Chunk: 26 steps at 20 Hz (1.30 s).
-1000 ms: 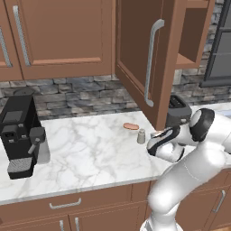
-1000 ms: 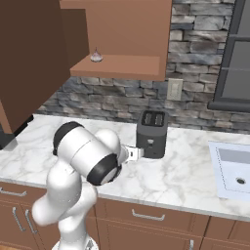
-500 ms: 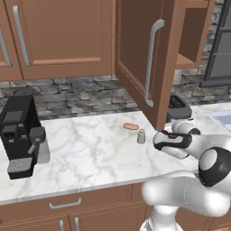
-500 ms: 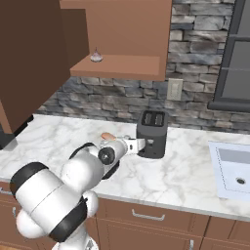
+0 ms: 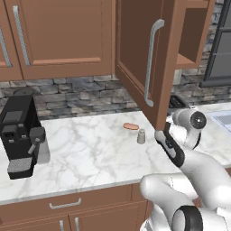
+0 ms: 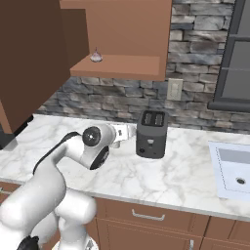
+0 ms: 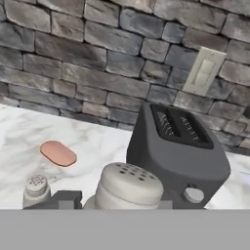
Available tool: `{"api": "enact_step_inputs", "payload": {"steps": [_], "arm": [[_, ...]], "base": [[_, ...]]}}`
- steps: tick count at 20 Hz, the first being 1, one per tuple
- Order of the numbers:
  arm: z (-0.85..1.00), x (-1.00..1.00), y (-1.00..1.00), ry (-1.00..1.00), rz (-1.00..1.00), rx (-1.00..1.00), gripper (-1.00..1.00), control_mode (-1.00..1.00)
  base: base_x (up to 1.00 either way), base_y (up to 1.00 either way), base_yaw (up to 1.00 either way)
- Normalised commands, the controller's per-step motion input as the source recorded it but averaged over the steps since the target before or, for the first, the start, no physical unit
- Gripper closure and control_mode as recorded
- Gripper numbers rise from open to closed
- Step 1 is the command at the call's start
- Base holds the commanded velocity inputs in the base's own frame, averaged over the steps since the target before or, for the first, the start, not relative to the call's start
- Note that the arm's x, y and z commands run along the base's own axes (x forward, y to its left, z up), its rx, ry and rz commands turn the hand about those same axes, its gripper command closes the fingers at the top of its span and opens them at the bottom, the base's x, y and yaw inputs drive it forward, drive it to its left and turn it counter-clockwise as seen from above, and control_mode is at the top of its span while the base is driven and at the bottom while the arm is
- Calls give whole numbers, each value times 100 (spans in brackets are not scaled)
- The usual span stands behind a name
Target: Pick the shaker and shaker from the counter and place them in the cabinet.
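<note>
Between the tool (image 7: 117,205) tips, one shaker (image 7: 128,188) seems gripped, its base cut off.

a white marble bench (image 5: 90,153) with grey veins runs along a stone wall, above brown wooden drawers. at its left end stands a black coffee machine (image 5: 20,135). toward the middle, a small grey shaker (image 5: 141,136) stands upright on the marble, and just behind it lies a small orange-brown sausage-shaped item (image 5: 131,126), near but apart from it. further right, a dark grey toaster (image 6: 150,133) sits close to the wall. a sink (image 6: 234,168) is set into the bench at the far right. above, a wooden cabinet shelf (image 6: 122,67) carries a small pinkish-white item (image 6: 96,57) near its back left.
</note>
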Motion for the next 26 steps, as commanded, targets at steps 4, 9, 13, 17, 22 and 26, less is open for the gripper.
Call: {"api": "enact_step_inputs", "payload": {"steps": [4,9,13,17,22,26], "arm": [[46,-55,22,8,10,-10,100,-100],[53,-39,29,2,8,-9,100,-100],[67,-35,13,-2,4,-2,100,-100],[85,-30,8,-7,0,0,100,-100],[87,-22,9,-6,0,0,100,-100],[77,-12,5,-6,0,0,100,-100]], "base": [[0,0,0],[0,0,0],[0,0,0],[0,0,0],[0,0,0],[0,0,0]]}}
